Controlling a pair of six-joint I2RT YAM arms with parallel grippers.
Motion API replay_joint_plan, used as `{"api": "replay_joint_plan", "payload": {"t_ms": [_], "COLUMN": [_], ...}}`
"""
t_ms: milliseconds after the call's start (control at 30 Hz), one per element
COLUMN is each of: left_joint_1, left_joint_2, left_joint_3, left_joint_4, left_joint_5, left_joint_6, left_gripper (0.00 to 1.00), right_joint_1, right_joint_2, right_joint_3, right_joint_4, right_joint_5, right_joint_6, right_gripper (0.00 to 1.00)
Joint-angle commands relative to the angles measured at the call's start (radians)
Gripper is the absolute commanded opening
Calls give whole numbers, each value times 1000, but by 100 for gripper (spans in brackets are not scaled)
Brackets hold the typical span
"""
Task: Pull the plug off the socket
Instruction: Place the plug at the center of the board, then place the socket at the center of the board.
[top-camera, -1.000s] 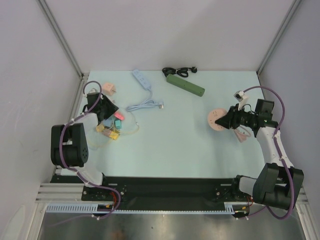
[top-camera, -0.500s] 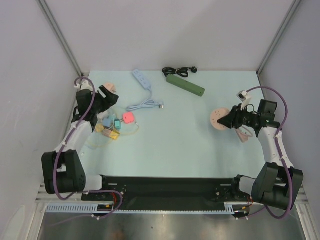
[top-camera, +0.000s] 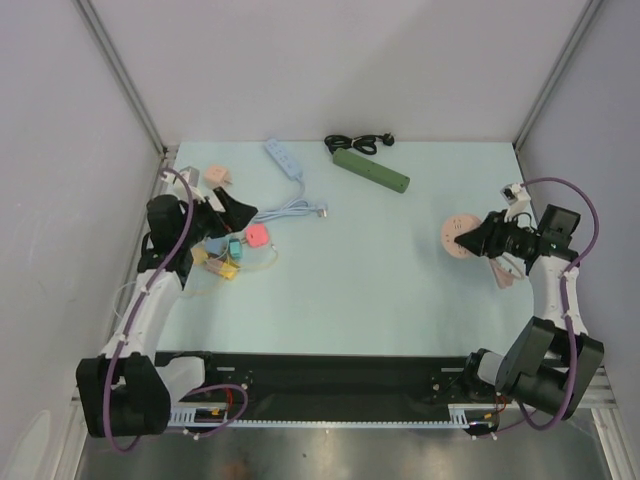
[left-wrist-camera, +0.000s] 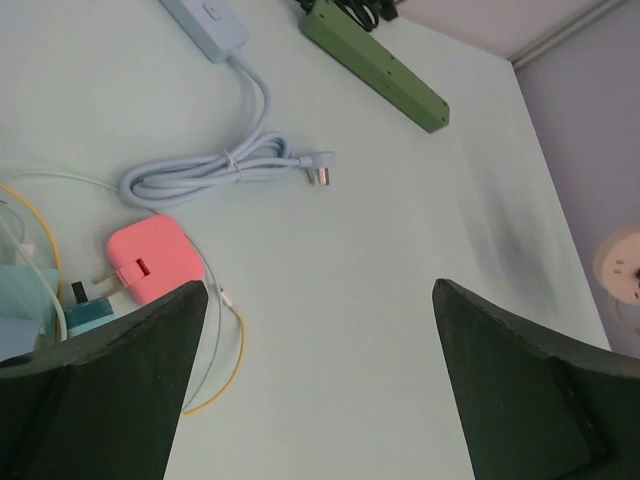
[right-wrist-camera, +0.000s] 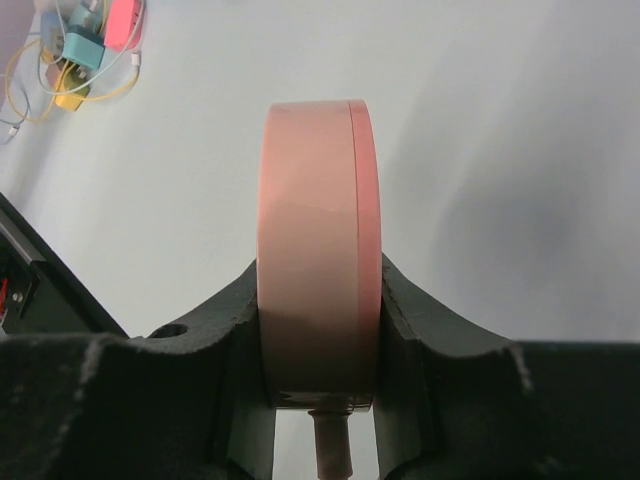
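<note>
Nearest, close to the left edge: thin yellow and white wires (top-camera: 225, 268) tangled around a teal adapter (top-camera: 235, 247). Just beside that, lying loose on the surface (top-camera: 350, 280) with metal prongs bare and plugged into nothing: the pink plug (top-camera: 257, 235). A little farther along the same edge, above the surface: the left claw (top-camera: 232, 207), spread wide and grasping nothing.

Level with that, near the right edge: the right claw (top-camera: 472, 238), clenched on the round pink socket (top-camera: 457, 238), with fingers pressed against both flat faces and the disc turned on edge.

Beyond the plug: a coiled pale blue cable (top-camera: 290, 210), running back to a blue power strip (top-camera: 283, 158). Toward the far left corner: a peach adapter (top-camera: 217, 177). Along the far edge: a green power strip (top-camera: 372, 172), with its black cord (top-camera: 360, 143) bundled behind.
</note>
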Motion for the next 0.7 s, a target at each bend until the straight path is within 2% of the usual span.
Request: {"api": "replay_joint_plan", "payload": {"t_ms": [0, 200, 500, 667], "left_joint_1": [-23, -84, -116, -132], "left_joint_2": [-67, -145, -214, -223], "left_joint_3": [9, 0, -42, -50], "left_joint_4": [-94, -172, -181, -181], "left_joint_5": [78, 59, 75, 77], "left_joint_6": [109, 204, 224, 232], "left_gripper": [100, 99, 100, 100], "right_joint_1": [-12, 11, 119, 162], "right_joint_2": [46, 257, 656, 805], "right_joint_3": [53, 231, 570, 763], "right_joint_4": [23, -40, -197, -221], "right_joint_5": [-42, -39, 31, 68], "right_joint_6": [4, 10, 33, 73], "right_gripper": [0, 0, 0, 0]}}
